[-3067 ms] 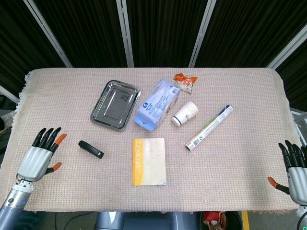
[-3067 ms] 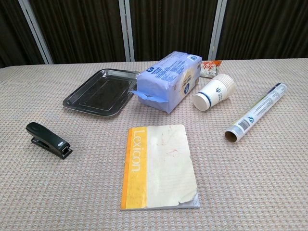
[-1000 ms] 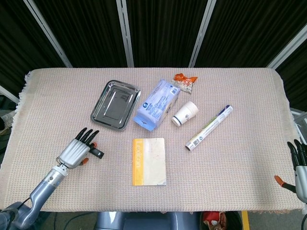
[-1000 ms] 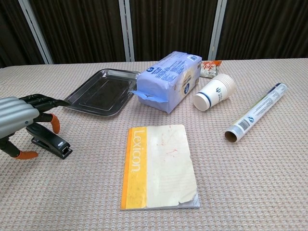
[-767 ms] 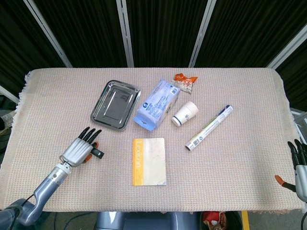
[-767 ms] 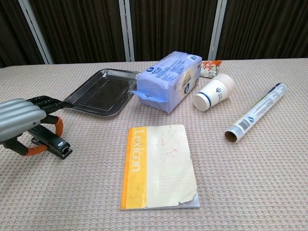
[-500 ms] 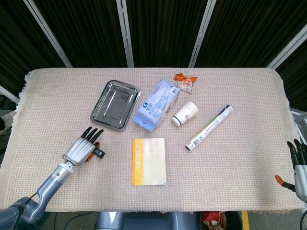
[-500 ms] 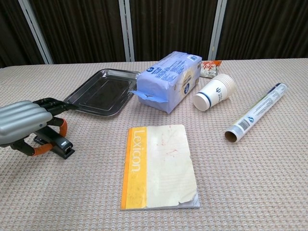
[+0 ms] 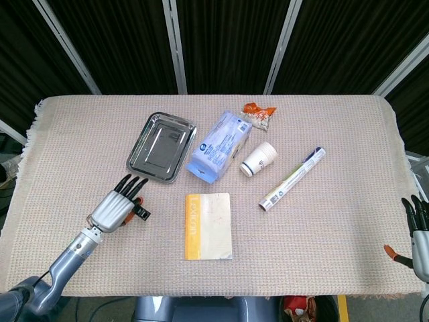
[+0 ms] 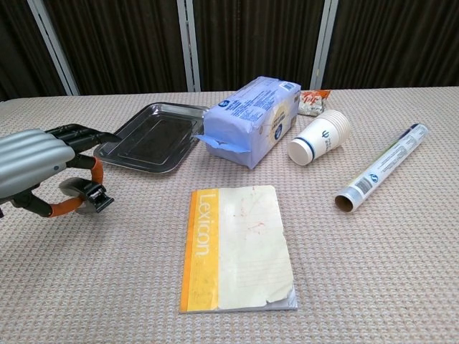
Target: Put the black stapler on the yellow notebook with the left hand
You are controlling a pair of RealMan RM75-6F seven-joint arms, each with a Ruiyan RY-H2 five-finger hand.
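Note:
The black stapler (image 9: pixel 142 212) (image 10: pixel 92 196) is at the front left of the table. My left hand (image 9: pixel 117 208) (image 10: pixel 39 170) is curled over it and grips it, so only its right end shows past the fingers. It looks slightly raised off the cloth. The yellow notebook (image 9: pixel 209 226) (image 10: pixel 237 247) lies flat to the right of the stapler, a short gap away, with nothing on it. My right hand (image 9: pixel 419 235) stays at the table's far right edge with its fingers apart and nothing in it. The chest view does not show it.
A steel tray (image 9: pixel 161 146) (image 10: pixel 147 140) sits just behind my left hand. Further right are a blue packet (image 9: pixel 221 146) (image 10: pixel 251 118), stacked paper cups (image 9: pixel 260 159) (image 10: pixel 321 137), a long tube (image 9: pixel 293 178) (image 10: pixel 380 168) and a small snack bag (image 9: pixel 259 115) (image 10: pixel 312 102).
My left hand came in from the left edge, closed around the stapler, and has shifted it a little right toward the notebook. The right hand has drawn back slightly.

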